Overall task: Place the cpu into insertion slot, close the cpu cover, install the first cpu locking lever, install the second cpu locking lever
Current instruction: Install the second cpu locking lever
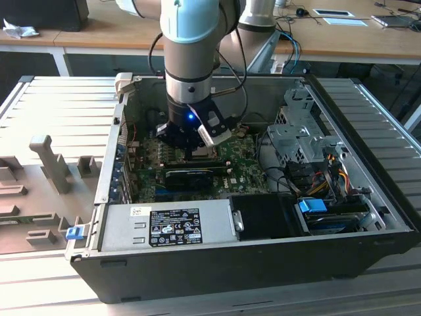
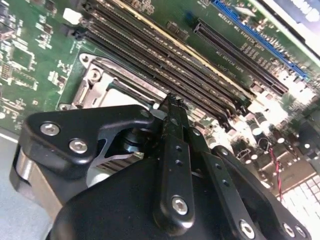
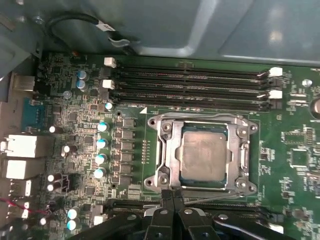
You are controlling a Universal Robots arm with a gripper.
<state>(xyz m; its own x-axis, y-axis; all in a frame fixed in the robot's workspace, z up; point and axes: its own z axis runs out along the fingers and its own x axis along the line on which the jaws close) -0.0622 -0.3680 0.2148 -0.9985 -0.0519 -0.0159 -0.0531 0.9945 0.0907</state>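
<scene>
In the first wrist view the cpu (image 3: 202, 155) lies flat in the insertion slot, its grey lid showing through the window of the silver cpu cover (image 3: 169, 150), which lies down over it. A thin metal locking lever (image 3: 220, 199) runs along the socket edge closest to my gripper (image 3: 172, 196). My black fingers are pressed together, their tips at that edge by the lever's end; nothing shows between them. In the second wrist view the gripper (image 2: 172, 102) tips reach the socket frame (image 2: 95, 82). In the exterior view the gripper (image 1: 191, 141) is down inside the computer case over the motherboard.
Black memory slots (image 3: 190, 87) run along the far side of the socket, and a row of capacitors (image 3: 101, 142) stands beside it. The case (image 1: 197, 260) holds a power supply (image 1: 168, 227), a long black card (image 1: 194, 174), cables and a drive cage (image 1: 296, 135).
</scene>
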